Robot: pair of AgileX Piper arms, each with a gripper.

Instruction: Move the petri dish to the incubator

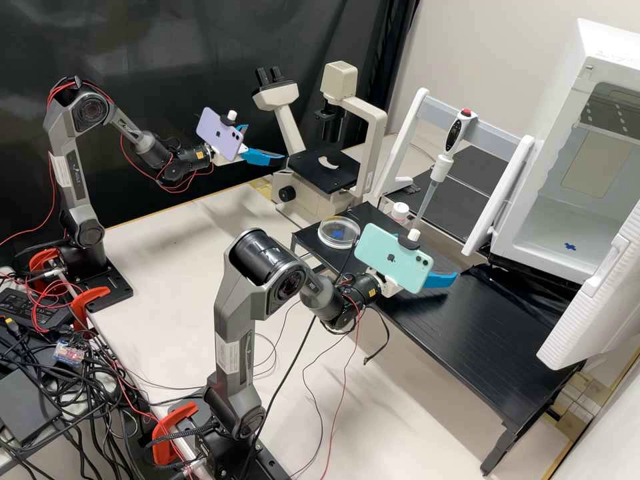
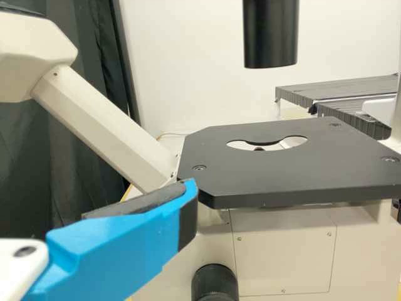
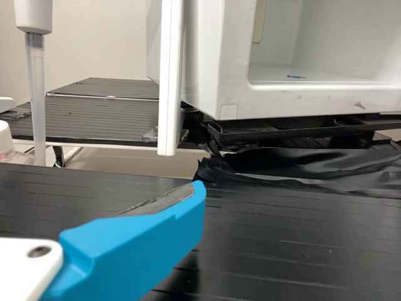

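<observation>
High view: my left hand (image 1: pixel 267 143) and right hand (image 1: pixel 441 257), fingers apart (petri dish (image 1: pixel 339 231) on the black surface (image 1: pixel 467 333)).

two arms (image 1: pixel 235 323), two phones (image 1: pixel 393 259), one dish (image 1: pixel 328 233)

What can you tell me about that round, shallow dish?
The petri dish is round, shallow and see-through, glass or clear plastic by its look, with a pale rim. It lies flat near one end of the black table, close to the microscope. A blue cross-shaped mark shows within its outline. Nothing grips it.
</observation>
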